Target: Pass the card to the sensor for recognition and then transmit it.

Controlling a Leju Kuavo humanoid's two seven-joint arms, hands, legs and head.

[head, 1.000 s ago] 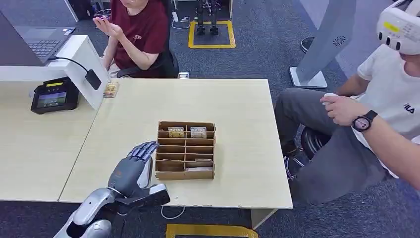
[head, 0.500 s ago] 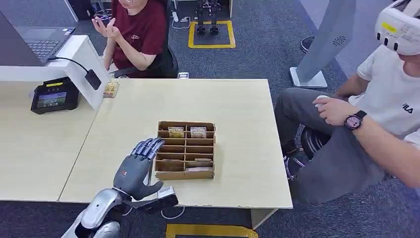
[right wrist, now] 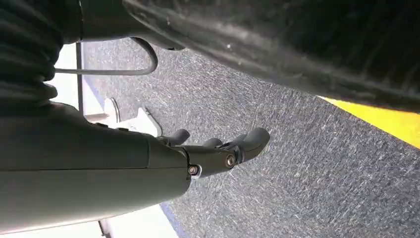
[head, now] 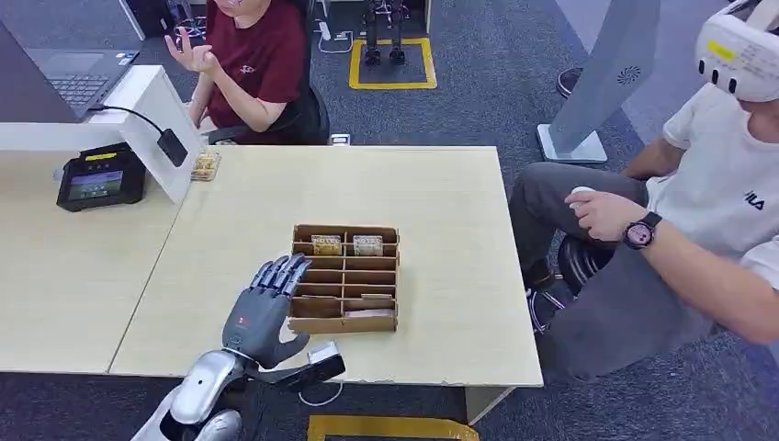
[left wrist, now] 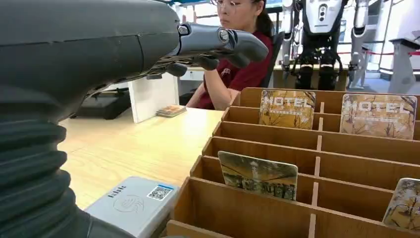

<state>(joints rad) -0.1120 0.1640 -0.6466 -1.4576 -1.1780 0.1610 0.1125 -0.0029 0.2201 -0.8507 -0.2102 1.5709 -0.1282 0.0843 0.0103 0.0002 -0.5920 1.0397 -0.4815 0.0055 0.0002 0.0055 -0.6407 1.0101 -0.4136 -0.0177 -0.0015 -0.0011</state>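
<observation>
While empty, left hand (head: pixel 262 312) nears cardboard organizer (head: pixel 344 323).

A robotics lab: carpeted floor (head: pixel 478 83), desks (head: pixel 441 193), parked humanoid robot (left wrist: pixel 324 34).

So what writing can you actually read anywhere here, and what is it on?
"HOTEL": left card in the box's back row.
"HOTEL": right card beside it.
"FILA", partly cut off: seated person's white shirt.
Grey card reader: small logo and QR code, too blurred.
Payment terminal screen: too small.
</observation>
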